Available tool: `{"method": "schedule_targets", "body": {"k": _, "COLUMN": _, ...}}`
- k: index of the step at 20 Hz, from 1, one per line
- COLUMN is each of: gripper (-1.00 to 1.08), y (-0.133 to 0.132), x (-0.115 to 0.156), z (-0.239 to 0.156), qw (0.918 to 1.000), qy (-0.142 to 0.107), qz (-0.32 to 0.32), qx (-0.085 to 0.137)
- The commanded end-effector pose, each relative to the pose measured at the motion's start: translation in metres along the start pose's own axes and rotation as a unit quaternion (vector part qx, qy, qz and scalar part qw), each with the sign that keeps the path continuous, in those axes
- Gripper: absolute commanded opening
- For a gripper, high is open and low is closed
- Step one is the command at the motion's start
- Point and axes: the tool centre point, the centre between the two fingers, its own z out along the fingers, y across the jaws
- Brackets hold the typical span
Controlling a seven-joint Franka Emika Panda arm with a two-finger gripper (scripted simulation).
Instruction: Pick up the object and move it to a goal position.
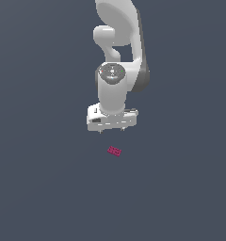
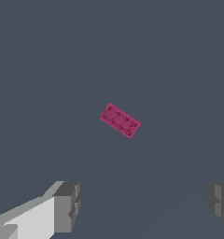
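Note:
The object is a tiny flat magenta-pink block (image 1: 114, 151) with darker stud marks, lying alone on the dark grey floor. It shows in the wrist view (image 2: 120, 120) too, turned at an angle. My white gripper (image 1: 112, 131) hangs above and a little behind the block, pointing down, not touching it. In the wrist view the two grey fingertips (image 2: 67, 206) stand wide apart with nothing between them, so the gripper (image 2: 144, 205) is open and empty.
The white arm (image 1: 119, 52) rises from the gripper toward the top of the exterior view. The floor (image 1: 39, 188) is a plain dark grey surface with no other objects or marker in sight.

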Motion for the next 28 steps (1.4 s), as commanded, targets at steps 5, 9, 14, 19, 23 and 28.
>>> {"method": "schedule_targets", "body": {"k": 5, "gripper": 1.00, "y": 0.000, "x": 0.007, "z": 0.014, "qw": 0.9968, "qy": 0.002, "qz": -0.079, "qx": -0.003}}
{"method": "schedule_targets", "body": {"k": 9, "gripper": 1.00, "y": 0.000, "x": 0.012, "z": 0.024, "qw": 0.9905, "qy": 0.003, "qz": -0.137, "qx": -0.005}}
{"method": "schedule_targets", "body": {"k": 14, "gripper": 1.00, "y": -0.001, "x": 0.018, "z": 0.037, "qw": 0.9780, "qy": 0.005, "qz": -0.209, "qx": -0.006}}
{"method": "schedule_targets", "body": {"k": 19, "gripper": 1.00, "y": -0.002, "x": 0.024, "z": 0.049, "qw": 0.9604, "qy": 0.007, "qz": -0.279, "qx": -0.007}}
{"method": "schedule_targets", "body": {"k": 23, "gripper": 1.00, "y": -0.003, "x": 0.029, "z": 0.059, "qw": 0.9427, "qy": 0.010, "qz": -0.333, "qx": -0.007}}
{"method": "schedule_targets", "body": {"k": 28, "gripper": 1.00, "y": -0.005, "x": 0.034, "z": 0.071, "qw": 0.9183, "qy": 0.013, "qz": -0.396, "qx": -0.007}}
